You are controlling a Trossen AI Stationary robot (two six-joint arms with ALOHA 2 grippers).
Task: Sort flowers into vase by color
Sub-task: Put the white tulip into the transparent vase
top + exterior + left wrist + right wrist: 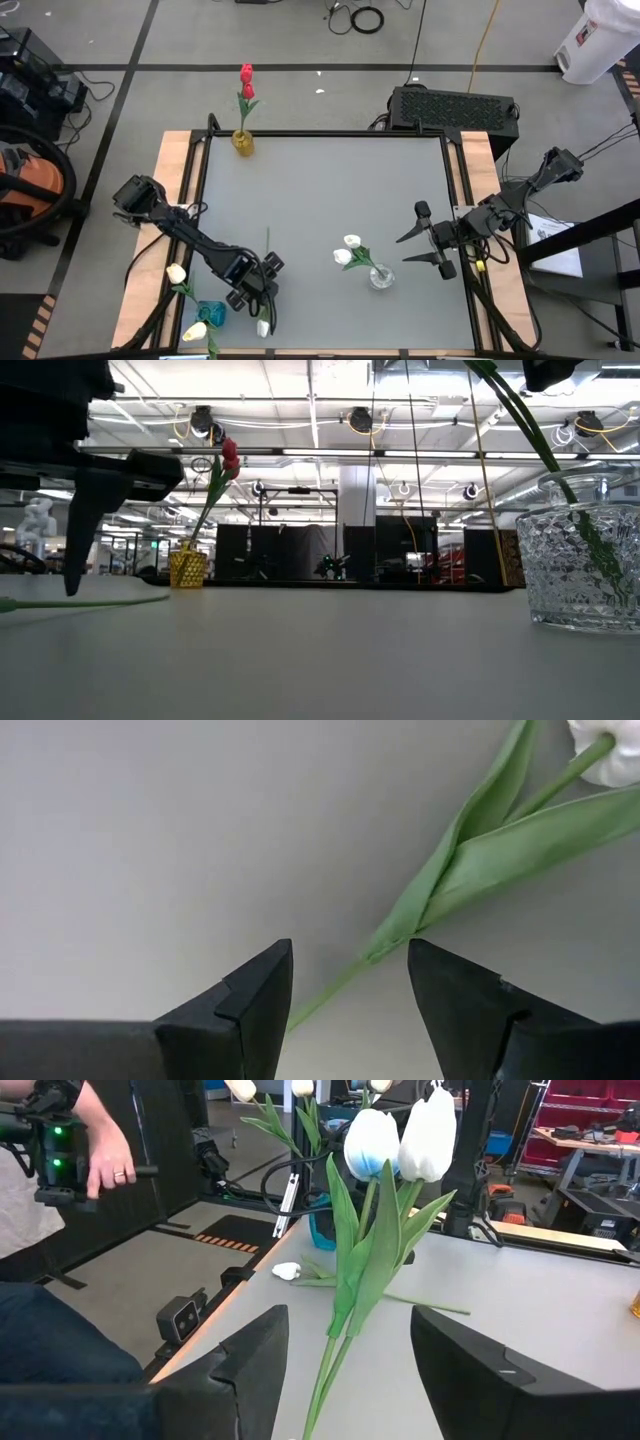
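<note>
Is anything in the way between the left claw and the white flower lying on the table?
Nothing visible is. The left claw is open right over the white tulip lying on the table, with its thin green stem showing in the gap between the fingers. Only bare table surrounds it.

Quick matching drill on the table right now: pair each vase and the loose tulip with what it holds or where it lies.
Things:
1. small yellow vase
2. clear cut-glass vase
3. teal blue vase
4. loose white tulip lying flat

States:
A. holds two white tulips
B. stem between the open left gripper's fingers
C. holds cream-yellow tulips
D. holds red tulips, at the table's far edge

Pairs: 1-D, 2-A, 3-C, 4-B
</note>
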